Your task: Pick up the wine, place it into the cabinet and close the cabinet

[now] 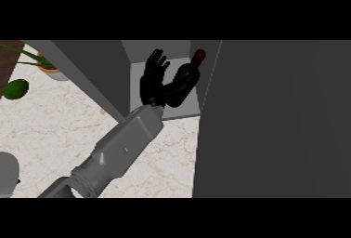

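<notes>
Wine, a dark bottle with a reddish cap, has the left hand's fingers right beside it. They are straight and spread apart, pointing up next to the bottle's shoulder rather than curled round it. Whether the palm or a hidden thumb touches the glass cannot be told. The left hand sits just left of the bottle, and both are inside the open cabinet. The bottle's base is on or close above the cabinet floor, and its neck leans to the right in this view. Such glass is probably stiff, smooth, fairly heavy and breakable, so the wide lower body looks a safer hold than the thin neck, and release seems wise only once it stands upright. The forearm runs back down-left over the marbled counter. A broad cabinet door stands open at the right and is not yet shut. A potted plant and a green fruit lie well apart at the far left. The right hand does not show.
</notes>
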`<action>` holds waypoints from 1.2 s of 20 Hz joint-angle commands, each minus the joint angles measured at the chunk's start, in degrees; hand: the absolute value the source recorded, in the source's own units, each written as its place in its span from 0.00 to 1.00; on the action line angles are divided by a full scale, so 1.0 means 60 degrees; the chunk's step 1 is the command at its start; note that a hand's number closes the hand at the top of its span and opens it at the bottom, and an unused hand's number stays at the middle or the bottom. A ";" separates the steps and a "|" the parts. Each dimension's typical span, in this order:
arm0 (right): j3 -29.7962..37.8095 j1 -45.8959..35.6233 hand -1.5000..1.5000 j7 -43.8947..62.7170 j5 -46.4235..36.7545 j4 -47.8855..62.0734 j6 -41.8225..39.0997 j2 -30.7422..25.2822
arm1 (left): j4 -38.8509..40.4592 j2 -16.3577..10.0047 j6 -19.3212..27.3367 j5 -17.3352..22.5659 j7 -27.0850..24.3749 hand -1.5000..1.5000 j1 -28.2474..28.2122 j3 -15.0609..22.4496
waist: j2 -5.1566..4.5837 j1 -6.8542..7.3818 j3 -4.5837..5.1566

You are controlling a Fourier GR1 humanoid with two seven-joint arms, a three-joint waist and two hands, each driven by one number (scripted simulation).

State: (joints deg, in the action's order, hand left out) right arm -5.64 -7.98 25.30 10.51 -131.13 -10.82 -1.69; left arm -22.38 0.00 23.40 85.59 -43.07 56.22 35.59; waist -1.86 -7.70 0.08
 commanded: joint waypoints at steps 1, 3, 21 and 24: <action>-0.0209 0.0221 0.00 -0.0160 -0.0109 -0.0101 0.0014 0.0139 | 0.0299 0.0000 -0.0210 0.0210 -0.0188 0.00 -0.0129 0.0289 | -0.0037 -0.0079 0.0001; 0.0038 0.0087 0.00 -0.0348 0.0116 0.0165 -0.0194 -0.0006 | 0.0277 0.0000 0.0195 0.0353 -0.0333 0.00 -0.0016 0.0404 | -0.0037 -0.0049 -0.0004; 0.0409 0.0324 0.00 -0.0441 0.0407 0.0294 -0.0378 -0.0211 | 0.0008 0.0000 0.1098 0.0004 -0.0772 0.00 0.0814 0.1814 | 0.0078 0.0338 -0.0014; -0.0052 0.0039 0.00 0.0182 0.0144 -0.0126 0.0134 0.0082 | -0.0693 0.0000 0.1456 0.0324 -0.1244 0.00 0.0635 0.1925 | 0.0117 0.0326 -0.0004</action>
State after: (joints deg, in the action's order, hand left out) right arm -4.91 -7.05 24.46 11.85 -130.75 -11.47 -1.92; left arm -23.27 -0.08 30.14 86.27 -48.03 60.53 46.03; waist -1.41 -6.12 0.03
